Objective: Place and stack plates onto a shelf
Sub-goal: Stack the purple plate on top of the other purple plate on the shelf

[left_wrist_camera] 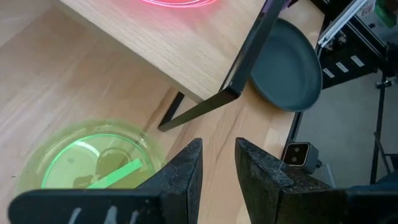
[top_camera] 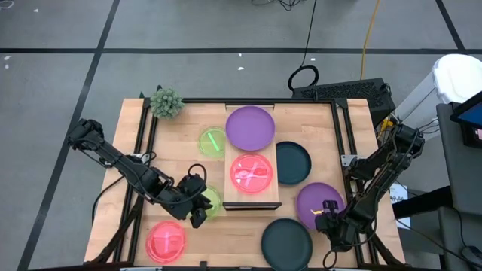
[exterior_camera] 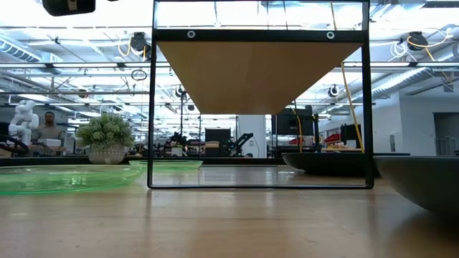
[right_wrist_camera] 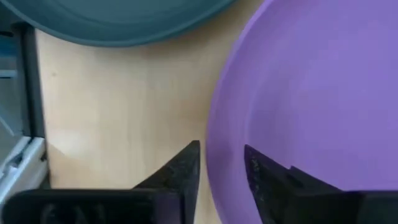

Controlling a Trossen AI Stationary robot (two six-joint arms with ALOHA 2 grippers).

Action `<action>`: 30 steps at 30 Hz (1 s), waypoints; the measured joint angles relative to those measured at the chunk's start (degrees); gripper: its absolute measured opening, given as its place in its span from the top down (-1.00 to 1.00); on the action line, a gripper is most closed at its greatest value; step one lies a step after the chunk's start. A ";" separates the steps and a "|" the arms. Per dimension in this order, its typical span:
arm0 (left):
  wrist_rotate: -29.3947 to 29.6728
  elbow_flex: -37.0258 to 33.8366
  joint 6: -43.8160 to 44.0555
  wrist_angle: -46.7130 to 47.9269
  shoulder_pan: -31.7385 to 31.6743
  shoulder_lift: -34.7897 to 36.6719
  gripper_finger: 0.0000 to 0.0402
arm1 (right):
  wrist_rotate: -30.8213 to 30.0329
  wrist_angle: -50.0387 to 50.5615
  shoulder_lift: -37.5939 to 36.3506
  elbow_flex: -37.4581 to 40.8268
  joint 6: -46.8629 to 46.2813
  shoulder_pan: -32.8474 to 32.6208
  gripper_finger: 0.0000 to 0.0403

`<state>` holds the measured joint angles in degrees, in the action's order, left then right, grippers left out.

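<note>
Shelf: the light-wood shelf (top_camera: 253,197) already carried a purple plate (top_camera: 251,126) at its far end and a translucent pink plate (top_camera: 251,173) at its near end.
Right gripper (right_wrist_camera: 221,165): its fingers stood slightly parted and straddled the rim of a second purple plate (right_wrist_camera: 311,99), one finger outside on the counter (right_wrist_camera: 124,118), the other over the plate's inside; not yet clenched on it.
Key relation: the shelf lay to the left of these fingers, its long axis running away from the robot; a dark teal plate (top_camera: 286,242) sat just beside them.
Left gripper (left_wrist_camera: 217,163): fingers narrowly apart and empty, above the counter just beside a neon green plate (left_wrist_camera: 87,163), the shelf's near corner ahead.
Judgement: the right arm seemed nearer to a lift.
</note>
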<state>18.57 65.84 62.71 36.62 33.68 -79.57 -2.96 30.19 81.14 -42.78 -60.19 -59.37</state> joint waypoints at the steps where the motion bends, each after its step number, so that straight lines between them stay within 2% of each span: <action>1: 0.00 0.00 0.05 0.00 0.01 0.00 0.51 | 0.01 0.75 0.02 0.00 0.20 0.02 0.42; 6: 0.02 0.00 0.42 -0.04 -0.01 0.00 0.51 | -1.53 3.06 0.00 0.45 2.65 0.00 0.44; 19: 0.02 0.00 0.36 0.02 -0.01 0.00 0.51 | -3.69 2.84 -0.13 1.38 4.55 -0.02 0.94; 30: 0.02 0.00 0.53 0.03 0.01 0.00 0.51 | -3.13 4.57 -1.57 0.00 2.35 0.04 0.98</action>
<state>18.59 65.84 63.24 36.65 33.69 -79.57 -6.09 34.76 79.57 -42.78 -57.84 -59.33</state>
